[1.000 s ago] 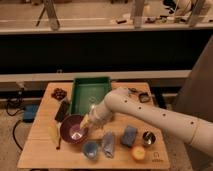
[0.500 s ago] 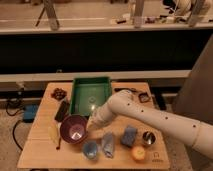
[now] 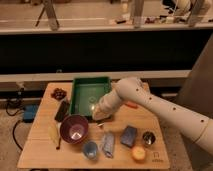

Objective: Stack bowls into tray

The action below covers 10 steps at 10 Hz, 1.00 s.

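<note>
Here, bench: a pale wooden bench [image 3: 40, 150] carries the tray, the bowls and the other small things.
Tray: the green tray [image 3: 79, 95] is rectangular with raised sides, lying at the back middle of the bench, its floor shiny under a glare spot.
Purple bowl: the dark purple bowl [image 3: 75, 129] is wide and round, upright on the bench just in front of the tray's near left corner, with a pale gleam inside.
Blue bowl: the light blue bowl [image 3: 90, 149] is much smaller, near the front edge, right of the purple one.
Gripper: the gripper [image 3: 100, 114] is well above the tray's near right corner, at the end of the white arm [image 3: 160, 112].
Fingers: whether they are apart or closed cannot be told.
Other things: a black bar [image 3: 62, 110] lies beside the tray's left wall; a metal cup [image 3: 147, 137] stands at the right.
</note>
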### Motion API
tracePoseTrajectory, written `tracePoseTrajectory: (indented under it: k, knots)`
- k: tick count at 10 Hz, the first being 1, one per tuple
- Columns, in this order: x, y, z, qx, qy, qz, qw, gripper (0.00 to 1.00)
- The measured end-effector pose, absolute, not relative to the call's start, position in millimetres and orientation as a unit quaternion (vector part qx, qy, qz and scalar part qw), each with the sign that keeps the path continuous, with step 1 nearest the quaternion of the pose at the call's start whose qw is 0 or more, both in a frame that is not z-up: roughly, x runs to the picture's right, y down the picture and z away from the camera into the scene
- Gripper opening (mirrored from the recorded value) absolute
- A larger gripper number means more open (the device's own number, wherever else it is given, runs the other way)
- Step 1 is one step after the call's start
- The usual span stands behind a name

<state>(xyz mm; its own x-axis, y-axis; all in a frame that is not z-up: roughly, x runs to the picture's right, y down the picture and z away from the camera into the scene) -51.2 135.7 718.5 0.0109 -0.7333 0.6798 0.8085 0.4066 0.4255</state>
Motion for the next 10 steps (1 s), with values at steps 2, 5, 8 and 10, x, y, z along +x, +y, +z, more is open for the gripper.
tracePoseTrajectory:
  k: [2, 5, 8, 10]
  knots:
    - [-62.1, 151.3, 718.9, -0.045, -0.445, -0.557, 0.700, 0.51]
    - [-65.8, 182.9, 730.1, -0.030, -0.430, -0.582, 0.690, 0.79]
    - [-62.3, 188.1, 732.9, -0.023, -0.424, -0.588, 0.689, 0.80]
    - [-60.0, 193.1, 737.5, -0.022, -0.429, -0.583, 0.690, 0.80]
